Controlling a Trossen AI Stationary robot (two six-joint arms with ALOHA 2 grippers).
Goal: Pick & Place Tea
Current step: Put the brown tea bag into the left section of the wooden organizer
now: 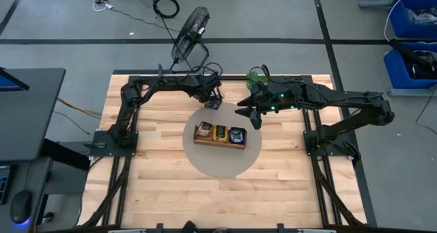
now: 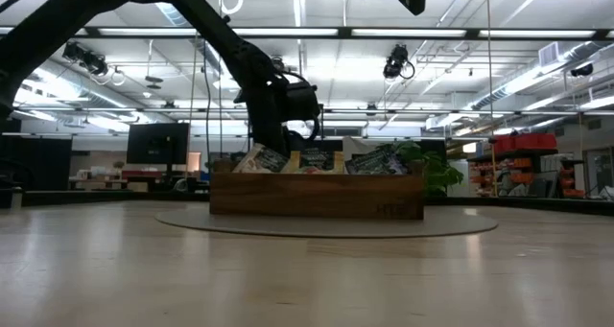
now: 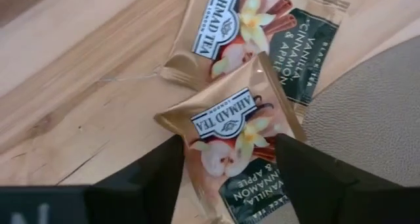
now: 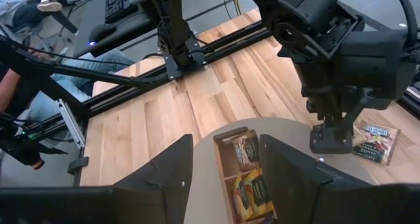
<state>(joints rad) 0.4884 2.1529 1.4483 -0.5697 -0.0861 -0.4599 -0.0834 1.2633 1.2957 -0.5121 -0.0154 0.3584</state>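
Left gripper (image 3: 226, 161) straddles "Ahmad Tea" vanilla packet (image 3: 239, 142).

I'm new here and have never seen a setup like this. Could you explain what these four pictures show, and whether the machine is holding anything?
It is a robot with two dark arms at a wooden table, each ending in a two-fingered claw. One picture looks straight down on the table, one looks level across it, and two come from cameras on the arms' wrists.

On a round grey mat stands a wooden tray with three compartments, each holding tea packets.

The left claw is down at the far edge of the mat over two gold Ahmad Tea packets, vanilla, cinnamon and apple. Its fingers straddle the nearer packet; they are closing but do not pinch it yet. The other packet lies just beyond, partly under it.

The right claw hovers open above the tray, empty.
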